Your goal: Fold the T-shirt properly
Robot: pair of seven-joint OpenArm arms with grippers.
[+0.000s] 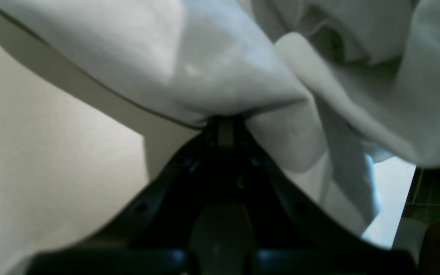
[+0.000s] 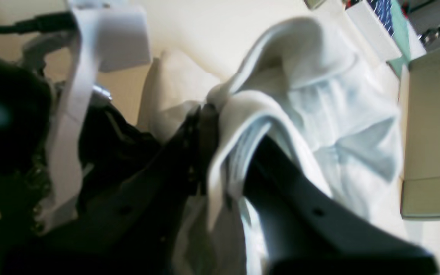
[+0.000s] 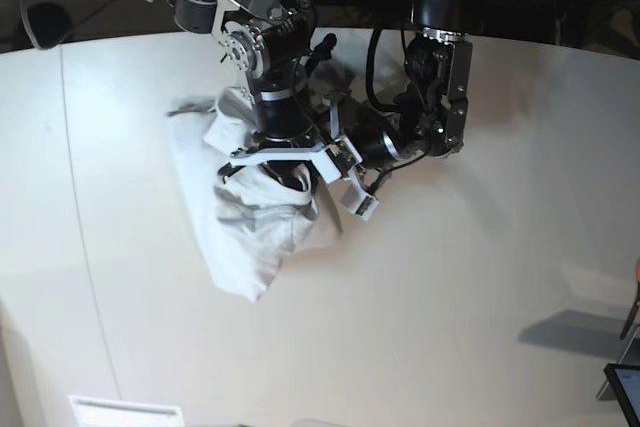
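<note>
A robotics lab: 2 arms (image 3: 270, 77) over a white table (image 3: 450, 287).

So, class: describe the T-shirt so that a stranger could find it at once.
Start at the wide white table. Under the two dark arms lies a bunched heap of cloth, the T-shirt. It alone is soft and wrinkled, a greyer white than the smooth tabletop.

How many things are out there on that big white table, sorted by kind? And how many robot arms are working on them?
T-shirts: 1, the white T-shirt, bunched up on the table
Robot arms: 2, the left end effector and the right end effector, both gripping the shirt's cloth
Tables: 1
Total: 4
</note>
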